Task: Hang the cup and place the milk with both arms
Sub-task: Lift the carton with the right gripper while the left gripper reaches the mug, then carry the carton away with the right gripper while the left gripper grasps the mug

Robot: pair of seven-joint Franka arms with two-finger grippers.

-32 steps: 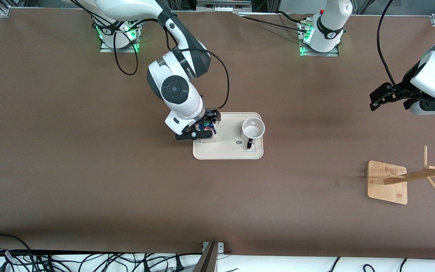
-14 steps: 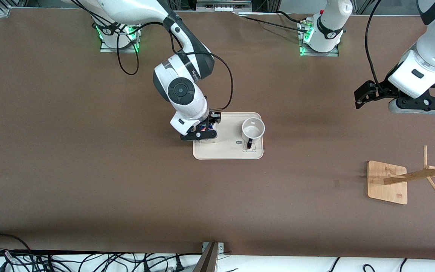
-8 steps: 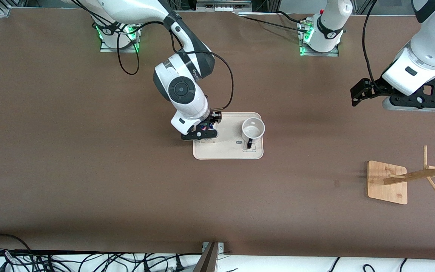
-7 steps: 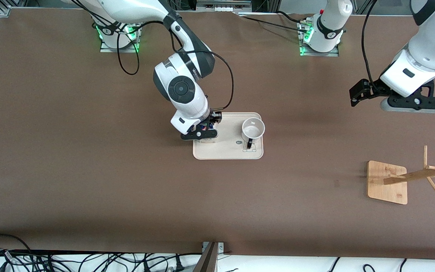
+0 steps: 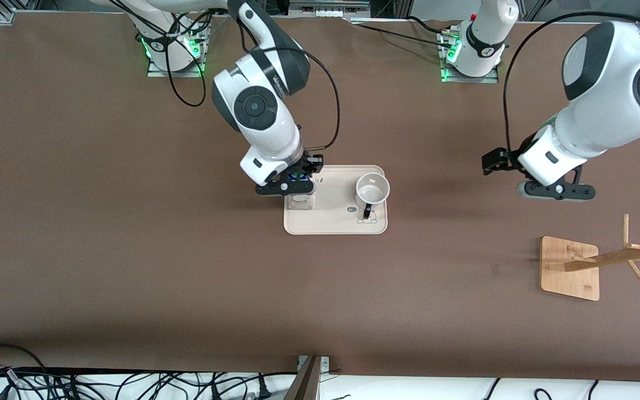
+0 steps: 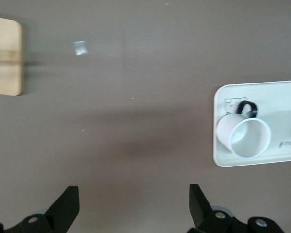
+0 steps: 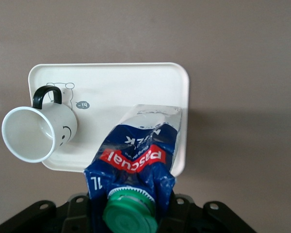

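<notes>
The right gripper (image 5: 292,188) is over the tray's (image 5: 335,225) end toward the right arm's end of the table, and its 2 fingers are pinched on the top of the milk (image 5: 301,199). From the right wrist view the carton (image 7: 136,160) hangs straight down from the gripper (image 7: 131,206), its base over the tray (image 7: 136,82); whether the base touches the tray or sits just clear of it I cannot tell. It is a small gable-top carton, dark blue with a red band of print and white sides, and its round green screw cap (image 7: 131,213) sits right between the black fingers.

The cup (image 5: 372,190) stands upright on the same tray, toward the left arm's end of it, beside the milk and apart from it. It is a small white mug, open mouth up, with a thin black loop handle (image 5: 368,211) pointing toward the front camera. In the right wrist view a black smiley face shows on its side (image 7: 64,132).

The left gripper (image 5: 542,186) hangs in the air over bare table, between the tray and the wooden rack (image 5: 575,268), well apart from the cup. Its 2 fingers (image 6: 68,206) are spread wide with nothing between them. In its wrist view the cup (image 6: 242,136) and the tray edge (image 6: 217,126) show off to one side.
</notes>
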